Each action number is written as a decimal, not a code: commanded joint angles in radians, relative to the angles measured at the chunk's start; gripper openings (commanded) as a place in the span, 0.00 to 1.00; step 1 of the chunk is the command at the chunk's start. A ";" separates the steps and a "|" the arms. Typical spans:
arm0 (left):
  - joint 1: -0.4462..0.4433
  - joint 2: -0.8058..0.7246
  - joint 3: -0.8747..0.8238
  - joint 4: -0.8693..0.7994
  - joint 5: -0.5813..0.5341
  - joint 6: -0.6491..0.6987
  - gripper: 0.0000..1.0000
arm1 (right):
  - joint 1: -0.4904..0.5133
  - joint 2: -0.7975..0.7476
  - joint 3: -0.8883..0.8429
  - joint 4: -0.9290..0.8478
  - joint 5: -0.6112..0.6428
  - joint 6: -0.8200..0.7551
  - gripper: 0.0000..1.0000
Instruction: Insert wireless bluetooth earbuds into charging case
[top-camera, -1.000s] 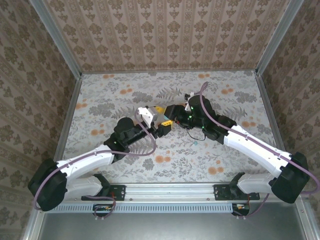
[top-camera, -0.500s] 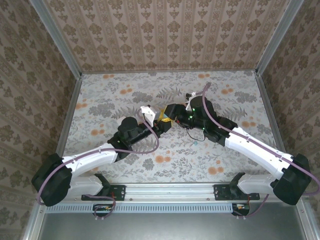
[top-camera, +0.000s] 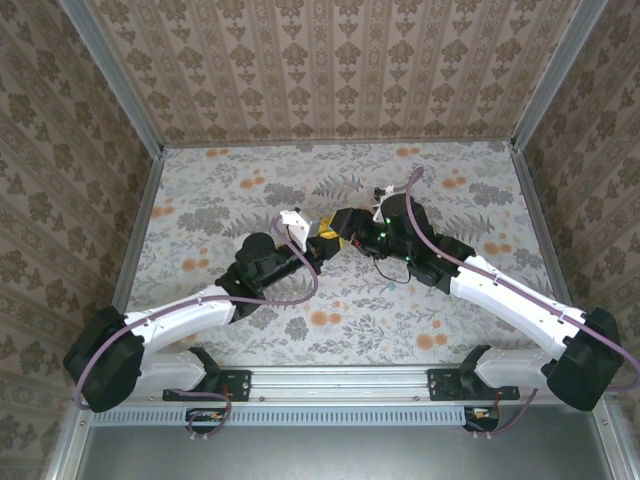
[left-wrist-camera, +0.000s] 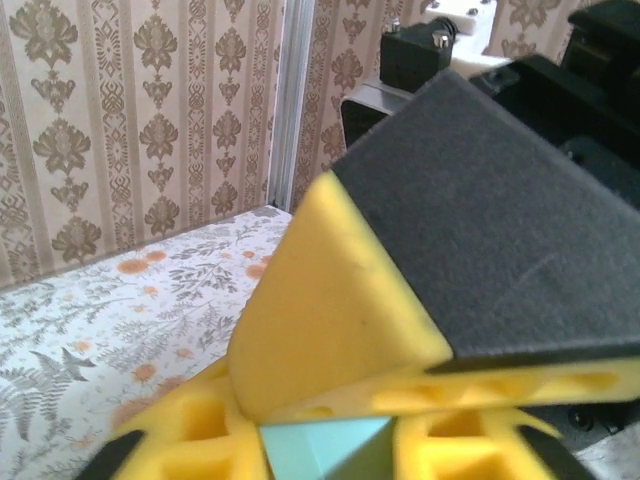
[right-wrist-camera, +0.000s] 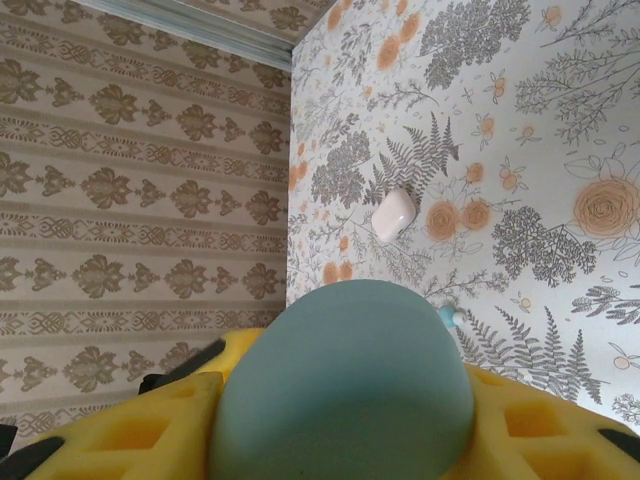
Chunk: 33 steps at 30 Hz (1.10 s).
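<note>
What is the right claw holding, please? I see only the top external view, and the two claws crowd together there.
Observer: The right wrist view shows the right claw gripping a rounded teal case.
Operator: Thank you. Is any earbud lying loose?
Observer: Yes, a teal earbud lies on the floral table, apart from the case.
Operator: And the left claw?
Observer: The left wrist view shows it shut on a teal piece; whether that belongs to the case, I cannot tell.
</note>
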 joint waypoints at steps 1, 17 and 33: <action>0.002 -0.007 0.032 0.012 0.011 0.052 0.11 | 0.007 -0.027 0.023 -0.039 -0.017 -0.023 0.56; 0.035 -0.208 0.037 -0.358 0.290 0.661 0.00 | -0.179 -0.038 0.221 -0.384 -0.471 -0.434 0.73; 0.048 -0.235 0.151 -0.550 0.374 0.760 0.00 | -0.085 0.061 0.354 -0.674 -0.438 -0.620 0.75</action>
